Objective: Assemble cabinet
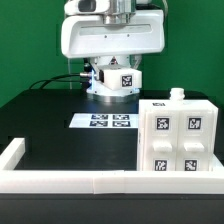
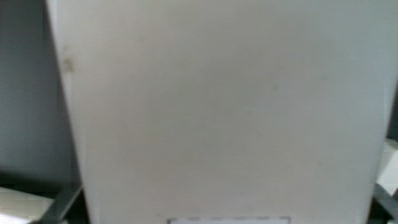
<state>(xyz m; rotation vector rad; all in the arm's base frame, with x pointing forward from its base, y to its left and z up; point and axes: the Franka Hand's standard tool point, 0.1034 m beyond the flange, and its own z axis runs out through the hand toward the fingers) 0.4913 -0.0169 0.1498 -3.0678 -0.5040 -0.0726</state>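
Note:
The cabinet body [image 1: 178, 135] is a white box with several square tags. It stands on the black table at the exterior view's right, with a small white knob on top. My gripper [image 1: 114, 88] hangs at the back centre, well to the left of the body. It is shut on a white cabinet panel [image 1: 121, 80] that carries a tag and is held off the table. In the wrist view this panel [image 2: 222, 110] fills nearly the whole picture, so my fingers show only at the bottom corners.
The marker board [image 1: 105, 121] lies flat on the table below and in front of the gripper. A low white rim [image 1: 70, 181] edges the table's front and left side. Black cables run along the back left.

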